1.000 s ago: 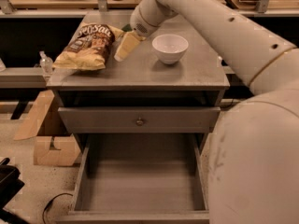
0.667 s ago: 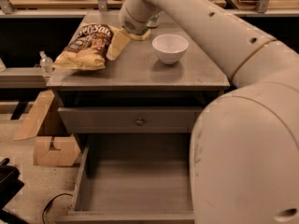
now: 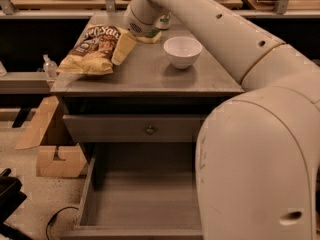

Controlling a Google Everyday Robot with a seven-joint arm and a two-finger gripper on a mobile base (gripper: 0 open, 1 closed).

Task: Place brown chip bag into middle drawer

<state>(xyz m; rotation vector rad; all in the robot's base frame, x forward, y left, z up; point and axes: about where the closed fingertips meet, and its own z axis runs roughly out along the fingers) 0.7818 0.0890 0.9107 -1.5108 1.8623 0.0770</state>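
**Gripper has slid toward 9 o'clock, up against the bag**

Your arm swung left over the last second. It carried the gripper away from the white bowl to the right edge of the brown chip bag, which has not shifted. The bag lies flat at the 10 o'clock corner of the worktop, directly at 9 o'clock of the gripper and touching it or nearly so. You cannot tell whether the jaws are open or closed.

Watch the bag's left end. It seems to overhang the worktop edge, so any further sideways push could tip it off at 9 o'clock. A shallow pinch on crinkly film may also slip on the way to the middle drawer, which stands open at 6 o'clock.
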